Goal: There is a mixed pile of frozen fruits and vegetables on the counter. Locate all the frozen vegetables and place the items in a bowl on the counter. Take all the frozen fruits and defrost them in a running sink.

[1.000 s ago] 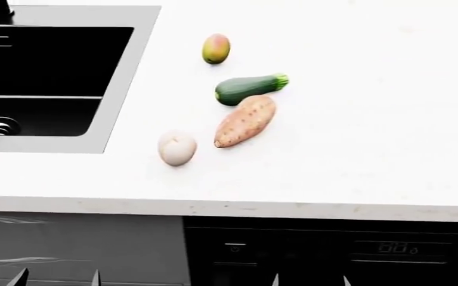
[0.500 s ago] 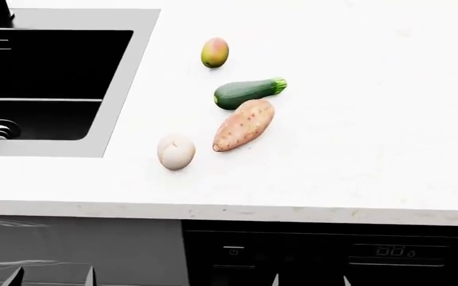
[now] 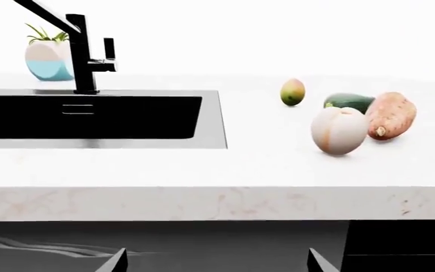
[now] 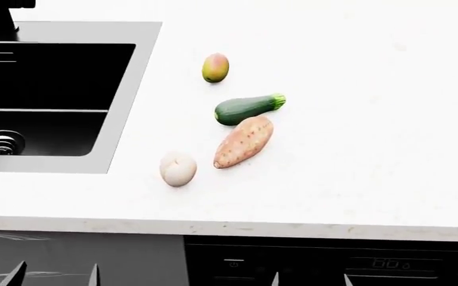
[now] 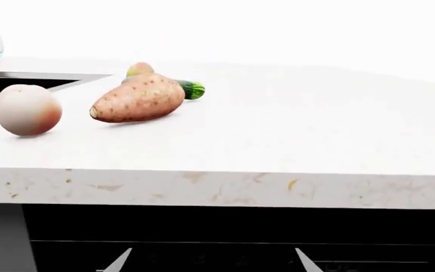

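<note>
On the white counter (image 4: 356, 149) lies the mixed pile: a yellow-green mango (image 4: 215, 67) farthest back, a dark green zucchini (image 4: 247, 108), an orange-pink sweet potato (image 4: 243, 142) touching it, and a cream-white lobed ball (image 4: 178, 168) nearest the front. The black sink (image 4: 143, 89) is to their left. No bowl is in view. Both grippers hang below the counter's front edge, apart from everything. The left gripper (image 4: 54, 275) is open and so is the right gripper (image 4: 309, 279). Their wrist views show spread, empty fingertips, left gripper (image 3: 217, 263) and right gripper (image 5: 211, 262).
A black faucet (image 3: 85, 56) stands behind the sink, with a light-blue and pale plant pot (image 3: 47, 59) beside it. Under the counter's thick front edge is a dark appliance front with a display (image 4: 388, 262). White counter stretches to the right of the pile.
The head view has shifted: sink and pile sit lower in the picture than before. The produce keeps the same layout, and both grippers stay open at the bottom edge.
</note>
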Robot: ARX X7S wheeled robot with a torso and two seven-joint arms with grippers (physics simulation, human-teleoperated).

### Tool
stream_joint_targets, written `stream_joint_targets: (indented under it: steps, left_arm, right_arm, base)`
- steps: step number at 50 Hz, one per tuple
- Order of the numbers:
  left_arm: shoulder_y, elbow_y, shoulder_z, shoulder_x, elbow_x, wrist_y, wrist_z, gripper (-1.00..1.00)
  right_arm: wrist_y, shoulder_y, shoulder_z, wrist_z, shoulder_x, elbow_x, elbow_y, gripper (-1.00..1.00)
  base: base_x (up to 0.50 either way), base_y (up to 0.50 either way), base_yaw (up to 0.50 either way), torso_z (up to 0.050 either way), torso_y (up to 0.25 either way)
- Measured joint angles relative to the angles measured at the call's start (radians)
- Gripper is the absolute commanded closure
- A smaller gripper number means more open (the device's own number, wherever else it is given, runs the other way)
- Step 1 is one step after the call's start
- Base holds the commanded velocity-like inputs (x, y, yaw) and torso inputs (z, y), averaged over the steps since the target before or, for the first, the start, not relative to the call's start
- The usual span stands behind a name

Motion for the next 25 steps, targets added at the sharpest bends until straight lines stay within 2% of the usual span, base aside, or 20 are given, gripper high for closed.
stream_joint_targets:
  steps: [10, 15, 20, 25]
  left_arm:
    - [0.000, 0.001, 0.009, -0.006, 0.000, 0.005, -0.006, -1.00]
    - [0.003, 0.035, 0.013, -0.015, -0.008, -0.018, -0.010, -1.00]
    - [-0.017, 0.189, 0.015, -0.037, -0.020, -0.173, -0.032, -1.00]
    - [-0.107, 0.384, -0.041, -0.057, -0.111, -0.444, -0.069, -1.00]
  right_arm:
    - [-0.002, 0.000, -0.008, 0.008, 0.006, 0.003, -0.002, -1.00]
    - [0.019, 0.000, -0.016, 0.016, 0.019, -0.011, -0.041, -1.00]
    - [0.162, 0.021, -0.002, 0.026, 0.042, 0.028, -0.184, -1.00]
    - [0.401, 0.113, 0.035, 0.053, 0.075, 0.085, -0.371, -1.00]
  base:
    - [0.00, 0.00, 0.00, 0.050, 0.000]
    - [0.00, 0.00, 0.00, 0.000, 0.000]
    - [0.00, 0.00, 0.00, 0.000, 0.000]
    - [0.00, 0.00, 0.00, 0.000, 0.000]
